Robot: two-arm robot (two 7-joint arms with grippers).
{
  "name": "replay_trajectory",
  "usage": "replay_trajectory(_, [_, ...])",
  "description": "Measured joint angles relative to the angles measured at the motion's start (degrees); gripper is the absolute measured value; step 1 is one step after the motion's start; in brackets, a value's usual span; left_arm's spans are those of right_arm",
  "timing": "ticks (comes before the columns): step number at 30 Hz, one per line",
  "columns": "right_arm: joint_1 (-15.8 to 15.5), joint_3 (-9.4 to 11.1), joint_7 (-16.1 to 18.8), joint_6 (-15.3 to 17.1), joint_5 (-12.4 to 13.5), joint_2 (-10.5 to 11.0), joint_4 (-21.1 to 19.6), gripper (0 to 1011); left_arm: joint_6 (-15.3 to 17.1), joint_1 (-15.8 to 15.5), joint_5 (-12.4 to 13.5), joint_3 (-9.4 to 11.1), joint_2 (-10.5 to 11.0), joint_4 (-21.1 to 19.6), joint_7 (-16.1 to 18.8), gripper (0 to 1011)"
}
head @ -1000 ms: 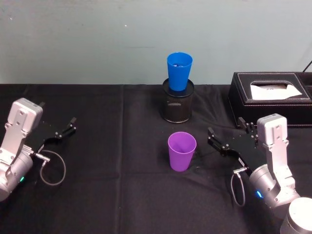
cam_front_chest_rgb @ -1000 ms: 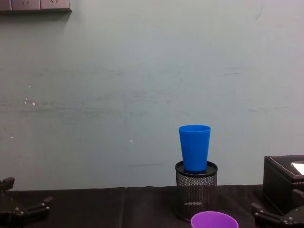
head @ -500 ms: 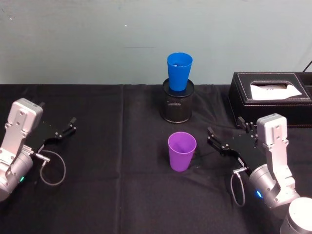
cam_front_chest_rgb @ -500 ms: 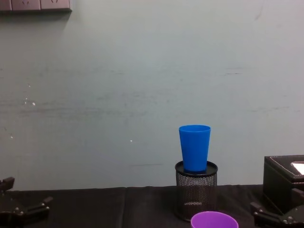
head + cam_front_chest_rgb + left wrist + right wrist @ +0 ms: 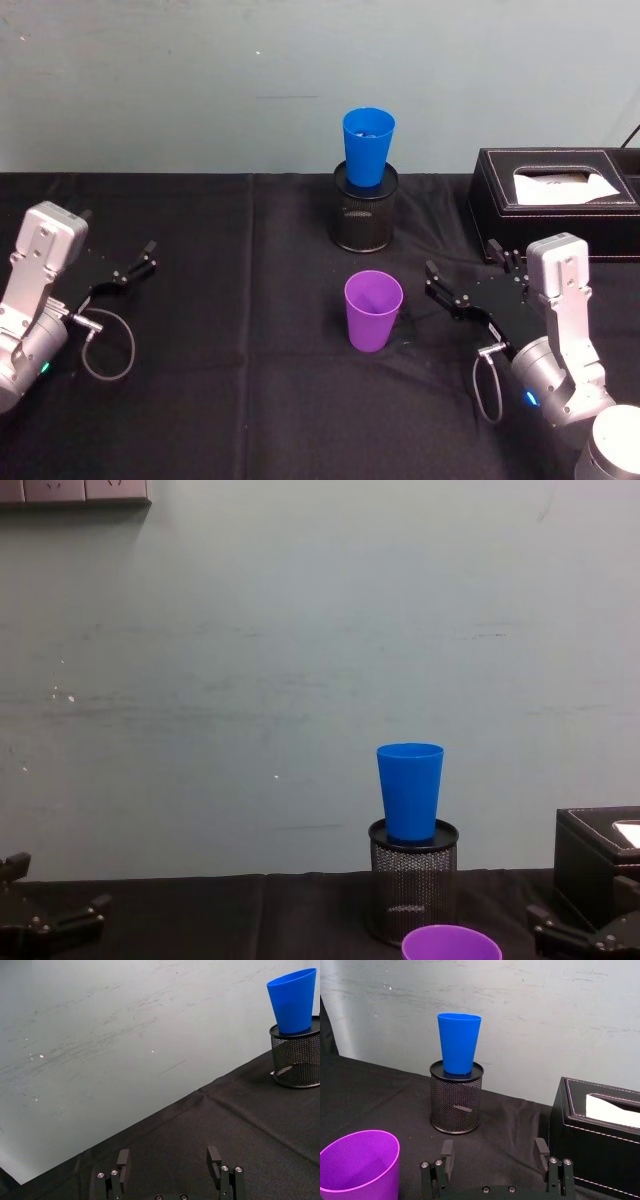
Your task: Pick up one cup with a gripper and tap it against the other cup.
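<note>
Purple cup (image 5: 373, 310) stands between both spread claws, blue cup (image 5: 367, 146) atop mesh holder (image 5: 365, 219).

Both grippers (image 5: 112, 262) (image 5: 462, 272) low, fingers apart.

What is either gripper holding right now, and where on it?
Nothing. Left gripper and right gripper are both open; purple cup stands free.

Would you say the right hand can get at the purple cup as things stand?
Probably yes: the right hand sits open just beside the purple cup, which stands upright and apart from it, with only bare black cloth between them.
</note>
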Motion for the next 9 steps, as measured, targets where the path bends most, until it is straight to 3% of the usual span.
replay_trajectory(9, [0.0,0.0,0.0,0.0,0.0,0.0,0.0,1004,0.0,0.0,0.0,0.0,0.0,0.0,0.0,1000])
